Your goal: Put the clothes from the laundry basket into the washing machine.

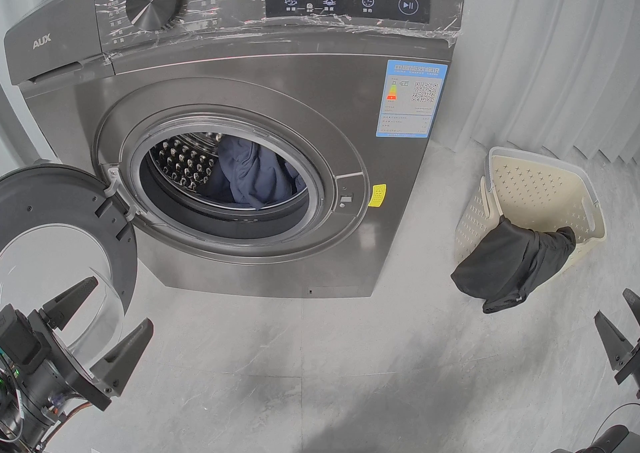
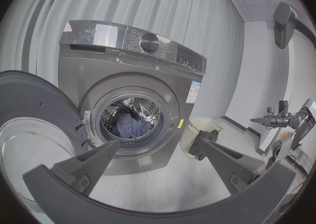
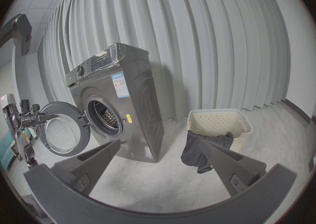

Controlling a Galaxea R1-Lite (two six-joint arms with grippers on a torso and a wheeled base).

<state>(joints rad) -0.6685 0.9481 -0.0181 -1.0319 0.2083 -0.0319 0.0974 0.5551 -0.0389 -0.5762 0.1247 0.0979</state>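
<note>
Near left: left gripper [image 1: 119, 306] spread wide, empty, well above the floor [image 1: 320, 368]. Near right: right gripper [image 3: 158, 142] also wide, empty. Beyond it, a black garment [image 1: 510, 264] hangs over the near rim of the laundry basket [image 1: 533, 161]. Farther left, washing machine [image 1: 267, 74], door [image 1: 60, 208] swung open leftward, blue clothing [image 1: 253, 174] inside the drum.
</note>
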